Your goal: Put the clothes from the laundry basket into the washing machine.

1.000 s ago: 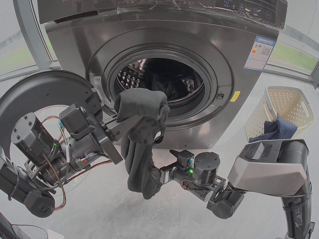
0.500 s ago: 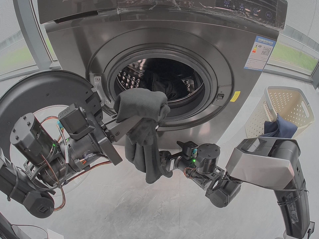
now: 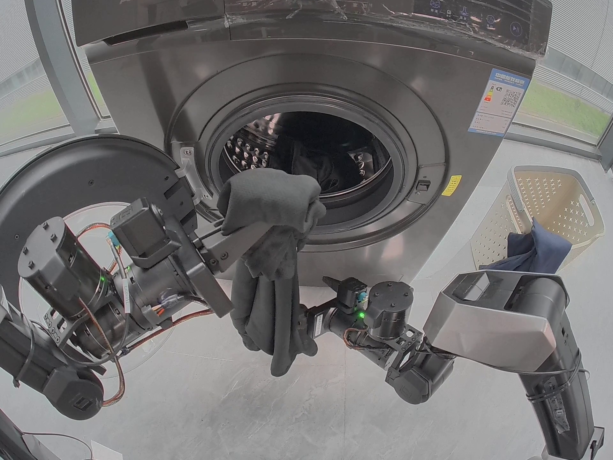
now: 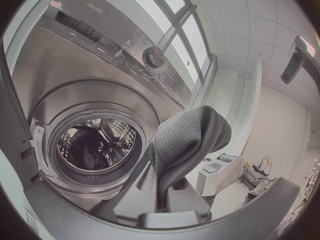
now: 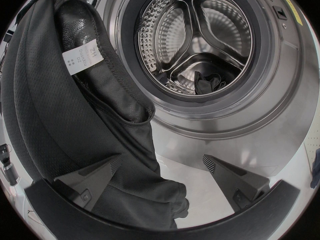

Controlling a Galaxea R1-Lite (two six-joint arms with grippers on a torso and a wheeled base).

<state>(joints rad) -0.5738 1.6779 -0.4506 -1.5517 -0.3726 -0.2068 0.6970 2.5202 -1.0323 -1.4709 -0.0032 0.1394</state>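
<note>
A dark grey garment [image 3: 271, 225] is draped over my left gripper [image 3: 255, 232], which is shut on it just in front of the washing machine's open drum [image 3: 306, 154]. In the left wrist view the garment [image 4: 186, 140] bulges above the closed fingers [image 4: 146, 184]. Its long end hangs down toward the floor. My right gripper [image 5: 160, 170] is low beside that hanging end, open, with the cloth [image 5: 66, 117] lying against one finger [image 5: 93, 175]. Dark clothes [image 5: 206, 82] lie inside the drum.
The round door [image 3: 83, 180] stands swung open on the left. A beige laundry basket [image 3: 562, 202] sits on the floor at the right with a blue garment [image 3: 536, 247] hanging over its rim. Pale floor lies below the machine.
The hanging end of the garment, bunched higher half a second ago, has dropped lower again. My right arm has shifted slightly left and down beside it. The left arm has barely moved.
</note>
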